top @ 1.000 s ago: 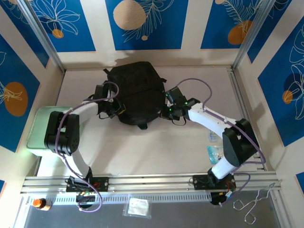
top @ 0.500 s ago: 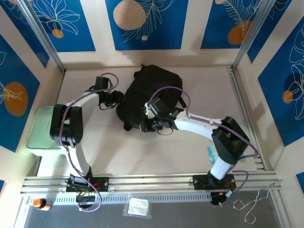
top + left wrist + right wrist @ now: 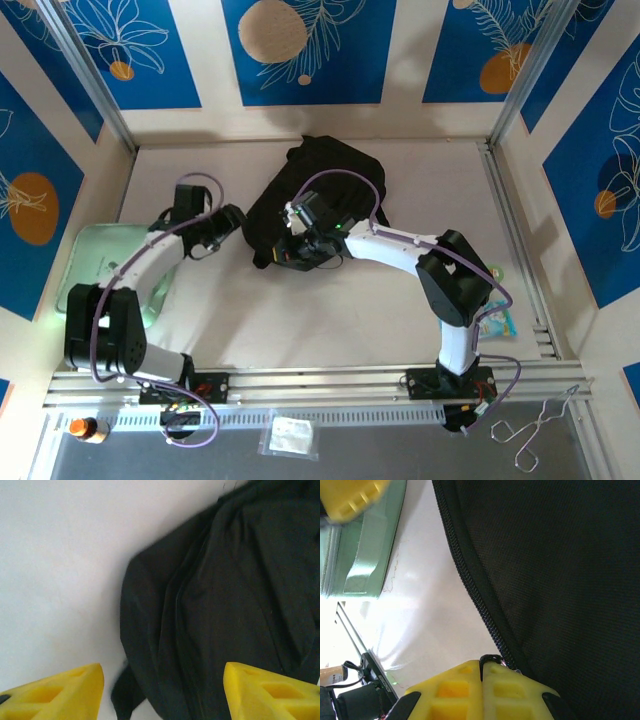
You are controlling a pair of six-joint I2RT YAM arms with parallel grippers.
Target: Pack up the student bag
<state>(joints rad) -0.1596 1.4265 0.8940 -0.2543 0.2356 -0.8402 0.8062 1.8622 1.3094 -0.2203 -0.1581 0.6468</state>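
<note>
Left hand (image 3: 228,217) spread, empty, beside one student bag (image 3: 325,165); right hand (image 3: 482,664) clamped on its zipper; one green tray (image 3: 100,250).

Cream walls (image 3: 405,60) carry blue panels (image 3: 300,50) painted with white leaves and orange discs (one is tan). A pale bench (image 3: 330,320) fills the enclosure, with metal posts (image 3: 95,90) at its far corners. The grey strip (image 3: 400,455) below may be floor.

Black student bag (image 3: 335,160) — skewed, mid-table.
</note>
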